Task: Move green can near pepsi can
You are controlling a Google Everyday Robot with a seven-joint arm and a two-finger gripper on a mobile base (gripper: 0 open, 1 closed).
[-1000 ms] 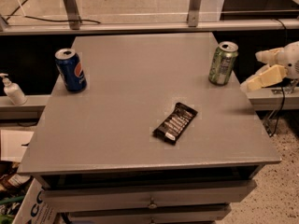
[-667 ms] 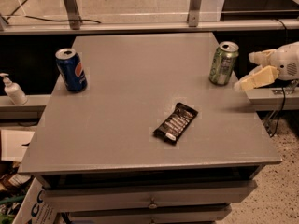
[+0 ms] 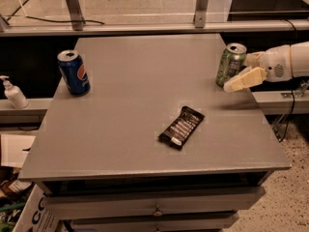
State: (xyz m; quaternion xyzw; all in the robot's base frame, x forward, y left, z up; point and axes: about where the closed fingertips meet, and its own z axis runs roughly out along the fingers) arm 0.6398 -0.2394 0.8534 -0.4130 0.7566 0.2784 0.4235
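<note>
Since the earlier frame the gripper [image 3: 243,70] has been brought in from the right and is now held spread, with nothing grasped, just beside the green can [image 3: 229,64], which stands upright at the right edge, well apart from the pepsi can [image 3: 74,72] at the left edge. Two cans, one dark snack bar [image 3: 181,127] and one pump bottle [image 3: 14,94], on a ledge to the left, are counted. The grey tabletop [image 3: 130,95] is carried on drawers [image 3: 154,208], and a speckled floor [image 3: 289,197] is seen beside it.
</note>
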